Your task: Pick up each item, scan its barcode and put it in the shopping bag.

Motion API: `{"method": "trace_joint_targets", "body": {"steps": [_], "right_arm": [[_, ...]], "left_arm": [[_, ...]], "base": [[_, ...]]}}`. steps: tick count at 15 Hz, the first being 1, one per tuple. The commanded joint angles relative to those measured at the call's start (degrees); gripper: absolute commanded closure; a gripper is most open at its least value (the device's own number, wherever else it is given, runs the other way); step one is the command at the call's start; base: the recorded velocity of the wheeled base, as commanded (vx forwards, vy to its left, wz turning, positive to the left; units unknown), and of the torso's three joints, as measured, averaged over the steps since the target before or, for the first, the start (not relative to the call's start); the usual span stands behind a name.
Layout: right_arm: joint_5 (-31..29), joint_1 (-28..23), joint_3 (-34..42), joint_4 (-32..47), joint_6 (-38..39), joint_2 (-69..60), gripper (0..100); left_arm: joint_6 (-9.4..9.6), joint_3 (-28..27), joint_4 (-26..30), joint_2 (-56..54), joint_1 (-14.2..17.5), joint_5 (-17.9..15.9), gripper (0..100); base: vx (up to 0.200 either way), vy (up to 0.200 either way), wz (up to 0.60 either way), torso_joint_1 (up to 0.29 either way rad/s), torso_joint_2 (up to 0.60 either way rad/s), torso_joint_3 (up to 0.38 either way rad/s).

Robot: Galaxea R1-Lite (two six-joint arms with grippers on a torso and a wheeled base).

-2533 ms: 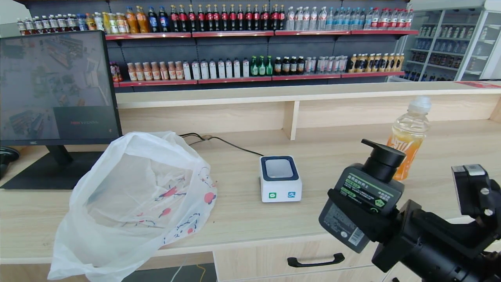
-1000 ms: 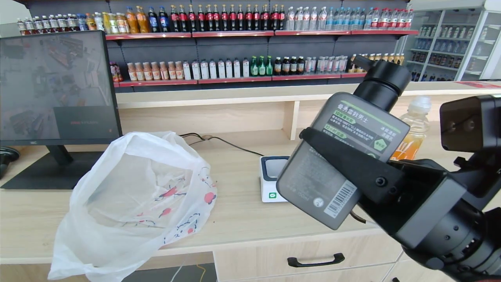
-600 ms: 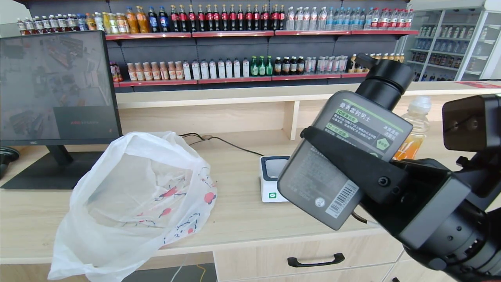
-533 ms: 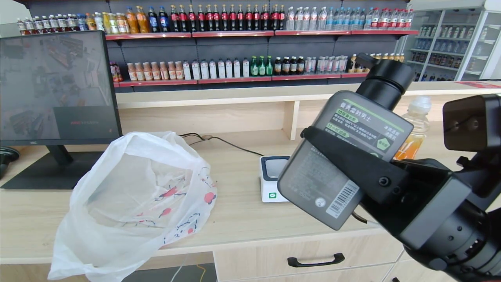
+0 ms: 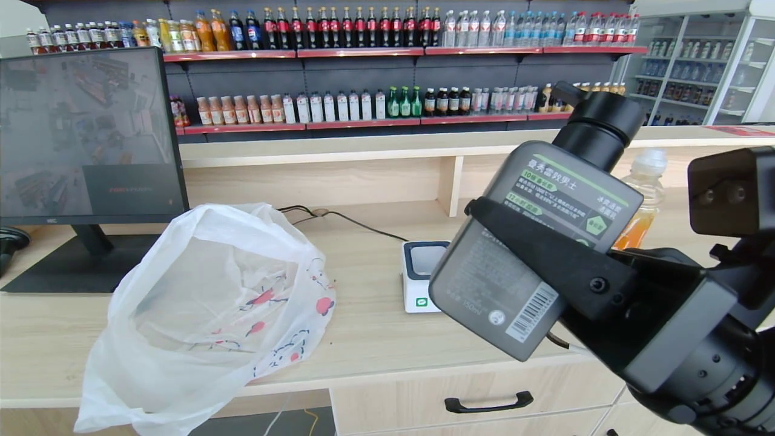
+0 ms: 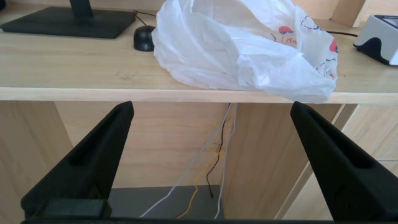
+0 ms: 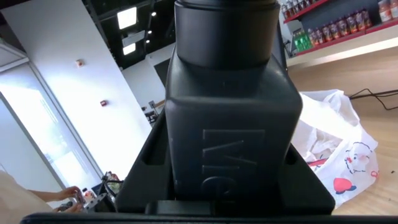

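Observation:
My right gripper (image 5: 505,233) is shut on a dark grey pump bottle (image 5: 563,194), held tilted in the air over the counter's right part. The bottle's back label with its barcode (image 5: 531,313) faces the head camera. The bottle's lower corner covers part of the white scanner box (image 5: 419,278) on the counter. In the right wrist view the dark grey pump bottle (image 7: 230,155) sits between the fingers. A white plastic shopping bag (image 5: 206,315) lies open at the counter's left front. An orange drink bottle (image 5: 643,194) stands behind. My left gripper (image 6: 211,162) is open, in front of the counter edge.
A monitor (image 5: 85,139) stands at the back left, and a black mouse (image 6: 143,38) lies beside the shopping bag (image 6: 249,50). A cable runs to the scanner. A raised wooden ledge (image 5: 387,145) backs the counter. A drawer handle (image 5: 488,402) is below the front edge.
The right gripper has raised the dark bottle from low at the right up and leftward, in front of the scanner. Over the last second it only drifted slightly.

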Motion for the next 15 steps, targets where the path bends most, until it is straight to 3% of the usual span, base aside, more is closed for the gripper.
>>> {"method": "trace_joint_targets", "body": {"steps": [1, 6, 9, 13, 15], "right_arm": [[0.0, 0.6, 0.6, -0.1, 0.0, -0.3, 100], [-0.1, 0.2, 1.5, -0.1, -1.5, -0.5, 100], [-0.3, -0.6, 1.0, -0.1, -7.7, -0.2, 100], [-0.9, -10.7, 1.8, -0.1, -22.7, 2.5, 100], [-5.1, -13.4, 3.1, -0.1, -28.5, 3.5, 100]], "left_arm": [[0.02, 0.0, 0.0, 0.0, 0.0, 0.0, 0], [-0.07, 0.0, 0.1, 0.0, 0.0, 0.0, 0], [-0.07, 0.0, 0.0, 0.0, 0.0, 0.0, 0], [-0.07, 0.0, 0.0, 0.0, 0.0, 0.0, 0], [-0.07, 0.0, 0.0, 0.0, 0.0, 0.0, 0]], "base": [[0.0, 0.0, 0.0, 0.0, 0.0, 0.0], [0.0, 0.0, 0.0, 0.0, 0.0, 0.0], [0.0, 0.0, 0.0, 0.0, 0.0, 0.0], [0.0, 0.0, 0.0, 0.0, 0.0, 0.0], [0.0, 0.0, 0.0, 0.0, 0.0, 0.0]]}}
